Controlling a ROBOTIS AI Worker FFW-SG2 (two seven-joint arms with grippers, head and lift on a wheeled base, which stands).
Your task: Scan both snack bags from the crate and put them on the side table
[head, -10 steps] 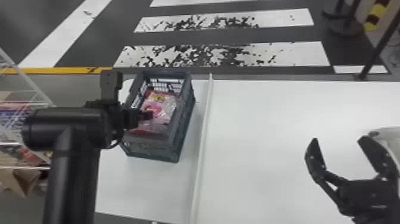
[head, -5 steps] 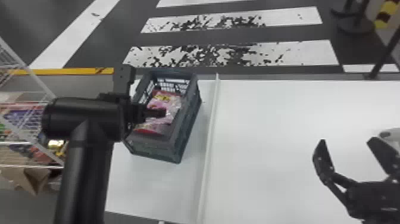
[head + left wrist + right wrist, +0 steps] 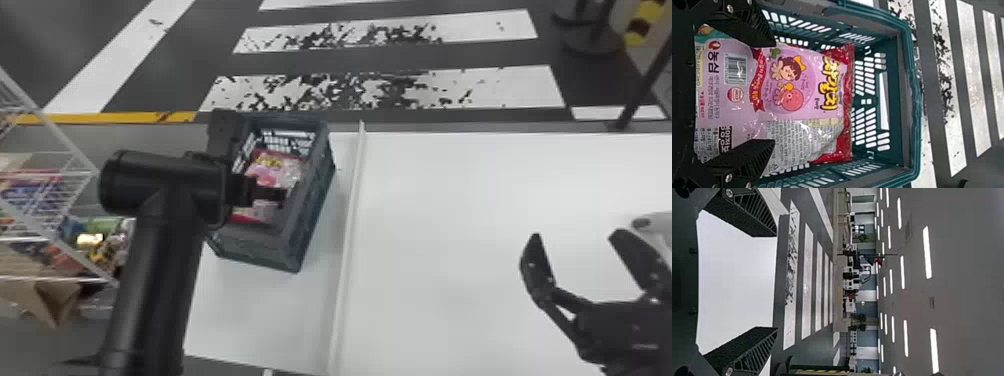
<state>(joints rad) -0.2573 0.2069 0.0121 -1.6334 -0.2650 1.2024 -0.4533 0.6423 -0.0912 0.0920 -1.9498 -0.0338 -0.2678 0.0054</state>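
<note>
My left gripper (image 3: 272,194) is over the crate (image 3: 265,246) at the left of the white table in the head view. Inside the crate lies a pink and red snack bag (image 3: 272,170). In the left wrist view, my left gripper (image 3: 774,94) stands open with a finger toward each side of the snack bag (image 3: 805,90); whether they touch it I cannot tell. A bit of teal shows beside one finger there. My right gripper (image 3: 575,237) is open above the table's right part; in its wrist view the right gripper (image 3: 777,282) has nothing between its fingers.
A raised white strip (image 3: 347,240) runs along the table (image 3: 450,250) to the right of the crate. At the far left stands a wire rack (image 3: 45,225) with colourful packages. A grey-white object (image 3: 655,222) lies beside the right gripper.
The head view has shifted, so crate, table and both arms sit farther right in it. My left gripper reaches a little farther across the bag; the right one is still open.
</note>
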